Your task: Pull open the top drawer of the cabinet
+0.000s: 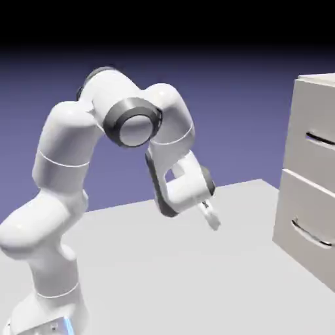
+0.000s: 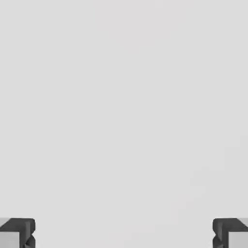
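Observation:
The cabinet [image 1: 314, 183] stands at the exterior view's right edge, beige-grey, with two stacked drawers. The top drawer [image 1: 313, 141] carries a thin dark curved handle [image 1: 319, 138]; the lower drawer [image 1: 304, 219] sticks out a little further and has the same kind of handle [image 1: 309, 234]. My gripper [image 1: 210, 217] hangs low over the table, pointing down and to the right, well left of the cabinet and touching nothing. In the hand view my gripper [image 2: 124, 232] is open, its fingertips [image 2: 18, 231] far apart at the bottom corners, with only pale grey surface between them.
The grey table [image 1: 196, 275] stretches from the arm's base to the cabinet. The bent white arm [image 1: 124, 124] fills the exterior view's left and middle. The cabinet does not show in the hand view.

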Available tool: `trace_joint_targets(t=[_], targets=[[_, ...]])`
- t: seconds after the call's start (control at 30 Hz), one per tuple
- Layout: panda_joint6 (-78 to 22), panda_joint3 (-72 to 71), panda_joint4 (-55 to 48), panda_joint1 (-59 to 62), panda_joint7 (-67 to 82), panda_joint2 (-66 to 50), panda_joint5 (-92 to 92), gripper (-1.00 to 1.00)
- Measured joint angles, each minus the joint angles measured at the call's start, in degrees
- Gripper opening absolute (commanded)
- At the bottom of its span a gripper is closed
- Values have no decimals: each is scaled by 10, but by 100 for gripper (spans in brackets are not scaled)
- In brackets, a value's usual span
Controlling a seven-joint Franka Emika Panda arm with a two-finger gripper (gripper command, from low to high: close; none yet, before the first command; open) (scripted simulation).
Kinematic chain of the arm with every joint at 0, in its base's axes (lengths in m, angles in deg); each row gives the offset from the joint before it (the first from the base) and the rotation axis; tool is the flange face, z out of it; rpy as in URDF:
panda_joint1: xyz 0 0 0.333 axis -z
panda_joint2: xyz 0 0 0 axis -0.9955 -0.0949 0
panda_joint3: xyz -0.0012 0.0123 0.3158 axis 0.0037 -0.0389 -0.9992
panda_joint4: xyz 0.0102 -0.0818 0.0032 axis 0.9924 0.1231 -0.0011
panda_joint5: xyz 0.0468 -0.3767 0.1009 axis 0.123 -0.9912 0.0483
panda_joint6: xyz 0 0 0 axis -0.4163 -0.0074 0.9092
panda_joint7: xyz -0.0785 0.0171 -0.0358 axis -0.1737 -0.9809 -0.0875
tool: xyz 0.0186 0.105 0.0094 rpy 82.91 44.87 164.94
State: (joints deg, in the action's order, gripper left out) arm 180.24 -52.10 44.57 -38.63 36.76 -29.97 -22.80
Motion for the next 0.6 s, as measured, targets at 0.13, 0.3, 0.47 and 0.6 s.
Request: trace_joint_targets(t=[0.13,0.3,0.47,0.6], targets=[[-12,-53,-27,46,100,-60,-88,0],[-28,-120,-60,104,224,-135,-198,0],[-44,-187,-94,162,349,-210,-307,0],[-56,-241,-121,209,449,-270,-395,0]])
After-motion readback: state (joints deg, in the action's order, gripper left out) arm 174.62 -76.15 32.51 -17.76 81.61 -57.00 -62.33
